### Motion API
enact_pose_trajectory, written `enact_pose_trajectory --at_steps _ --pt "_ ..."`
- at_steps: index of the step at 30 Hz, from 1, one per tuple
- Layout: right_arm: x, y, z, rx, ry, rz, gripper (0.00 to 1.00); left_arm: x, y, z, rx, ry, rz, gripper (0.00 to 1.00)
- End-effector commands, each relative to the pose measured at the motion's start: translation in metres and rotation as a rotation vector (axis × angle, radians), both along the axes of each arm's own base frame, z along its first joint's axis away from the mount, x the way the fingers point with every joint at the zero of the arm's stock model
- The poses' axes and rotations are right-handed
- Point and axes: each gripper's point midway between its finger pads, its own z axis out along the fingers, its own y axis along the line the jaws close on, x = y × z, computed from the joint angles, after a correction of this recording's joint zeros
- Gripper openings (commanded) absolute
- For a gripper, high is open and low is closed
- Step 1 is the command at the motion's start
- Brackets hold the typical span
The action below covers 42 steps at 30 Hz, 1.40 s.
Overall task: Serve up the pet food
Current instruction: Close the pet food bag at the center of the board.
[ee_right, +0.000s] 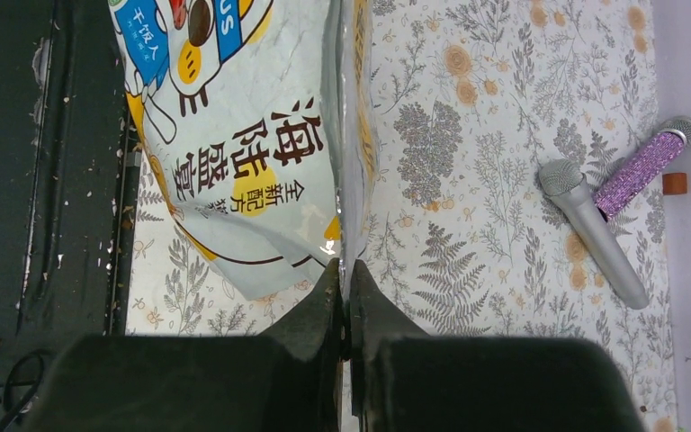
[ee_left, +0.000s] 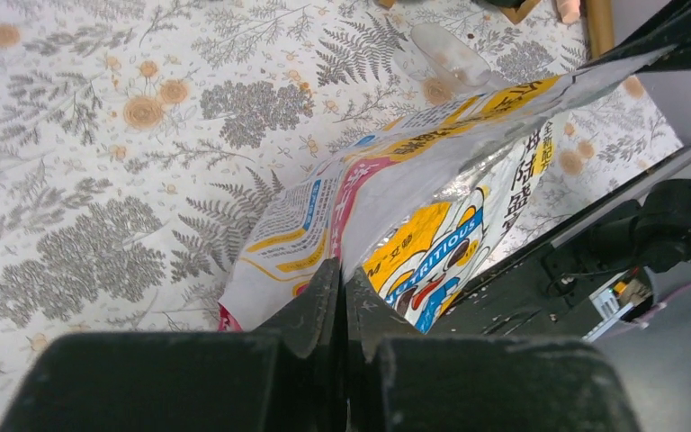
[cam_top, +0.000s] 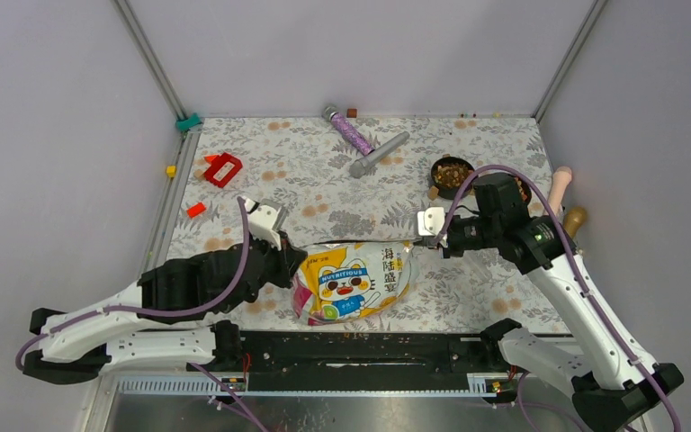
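Note:
The glossy yellow, white and magenta pet food bag (cam_top: 353,281) with a cartoon face is held up above the near middle of the floral mat, stretched between both arms. My left gripper (cam_top: 290,266) is shut on its left edge; in the left wrist view the bag (ee_left: 432,180) runs into the closed jaws of the left gripper (ee_left: 343,274). My right gripper (cam_top: 421,241) is shut on the right edge, and the right wrist view shows the bag (ee_right: 252,135) pinched in the right gripper (ee_right: 343,270). Brown kibble, the pet food (cam_top: 453,171), fills a black bowl at the back right.
A purple glitter microphone (cam_top: 349,130) and a silver one (cam_top: 378,155) lie at the back. A red block (cam_top: 223,169) and small coloured pieces sit at the back left. Pink and wooden handles (cam_top: 560,187) lie at the right wall. A black rail (cam_top: 360,346) runs along the front edge.

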Motion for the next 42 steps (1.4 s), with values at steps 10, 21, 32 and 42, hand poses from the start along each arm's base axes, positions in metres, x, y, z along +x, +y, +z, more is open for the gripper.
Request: enact_pose_trajectory --at_steps 10,21,32,42 --pt "0.009 -0.008 0.019 -0.017 -0.041 -0.002 0.29 -0.016 -0.008 0.054 -0.045 -0.386 -0.349 0.0" --pt "-0.001 0.037 0.06 0.108 -0.097 0.107 0.66 -0.064 -0.024 0.031 0.05 -0.339 -0.704 0.0" --pt "-0.007 0.022 0.02 -0.113 -0.068 0.145 0.69 -0.071 -0.033 0.01 0.14 -0.264 -0.783 0.0" --pt "-0.01 0.021 0.022 -0.092 -0.079 0.125 0.4 -0.064 -0.012 0.022 0.09 -0.326 -0.694 0.0"
